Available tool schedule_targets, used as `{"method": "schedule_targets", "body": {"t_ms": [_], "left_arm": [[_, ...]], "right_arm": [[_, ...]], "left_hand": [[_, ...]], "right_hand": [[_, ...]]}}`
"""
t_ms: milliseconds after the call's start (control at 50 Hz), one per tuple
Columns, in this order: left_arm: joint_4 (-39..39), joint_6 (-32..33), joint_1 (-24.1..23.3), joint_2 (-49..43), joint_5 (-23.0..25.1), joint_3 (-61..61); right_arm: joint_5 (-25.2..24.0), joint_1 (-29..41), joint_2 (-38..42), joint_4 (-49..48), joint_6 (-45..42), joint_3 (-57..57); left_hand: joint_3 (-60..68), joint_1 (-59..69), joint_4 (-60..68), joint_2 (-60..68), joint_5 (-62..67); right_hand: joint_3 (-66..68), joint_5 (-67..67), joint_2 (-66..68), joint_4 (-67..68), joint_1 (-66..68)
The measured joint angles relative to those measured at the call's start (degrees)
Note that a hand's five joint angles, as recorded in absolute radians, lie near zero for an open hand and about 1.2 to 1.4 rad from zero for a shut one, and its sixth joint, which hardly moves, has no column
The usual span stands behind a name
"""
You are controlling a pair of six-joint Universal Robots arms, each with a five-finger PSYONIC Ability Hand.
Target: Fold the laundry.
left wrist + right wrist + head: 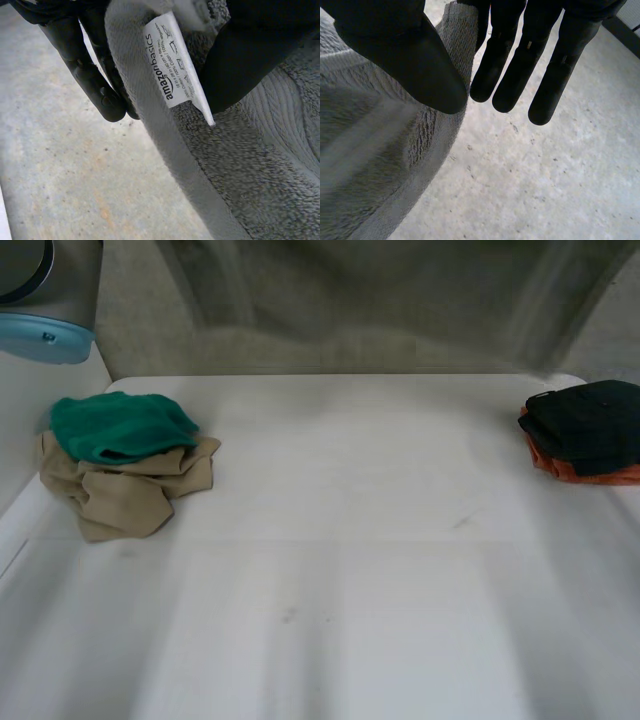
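The white worktop (340,570) is bare across its whole middle and near side. Its things sit at the two side edges: a crumpled green cloth (120,425) lies on a beige cloth (130,490) by the left edge, and a dark cloth (590,425) lies on an orange cloth (580,470) right at the right edge. Beyond the far edge a grey towel (350,300) hangs spread across the head view, clear of the worktop, with the left arm (45,300) beside it. The left hand (95,75) is clamped on the towel's hem, fingers on one side and thumb on the other, just by a white sewn-in label (175,60) reading "amazonbasics"; its smaller print is too small to read. The right hand (415,60) pinches the towel's edge near a corner, thumb on the pile and straight fingers behind. A speckled concrete floor (60,165) lies below both hands.
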Motion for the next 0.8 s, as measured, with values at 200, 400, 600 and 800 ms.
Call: {"method": "schedule_targets", "body": {"t_ms": [200,400,600,800], "left_arm": [[1.2,-0.1,2.6,1.4,1.9,-18.5],[-0.2,4.3,4.5,-0.1,7.0,-39.1],[-10.0,15.3,5.9,3.4,8.2,-56.0],[-28.3,27.4,8.0,15.0,7.9,-69.3]], "right_arm": [[-7.0,-1.1,-0.4,13.5,-0.4,6.7],[-14.2,-3.4,2.1,25.0,-6.1,22.8],[-15.7,-9.2,4.0,34.4,-16.5,31.5],[-18.3,-18.5,-4.1,60.4,-37.8,32.8]], "left_hand": [[0.0,0.0,0.0,0.0,0.0],[0.0,0.0,0.0,0.0,0.0],[0.0,0.0,0.0,0.0,0.0],[0.0,0.0,0.0,0.0,0.0]], "right_hand": [[0.0,0.0,0.0,0.0,0.0],[0.0,0.0,0.0,0.0,0.0],[0.0,0.0,0.0,0.0,0.0],[0.0,0.0,0.0,0.0,0.5]]}}
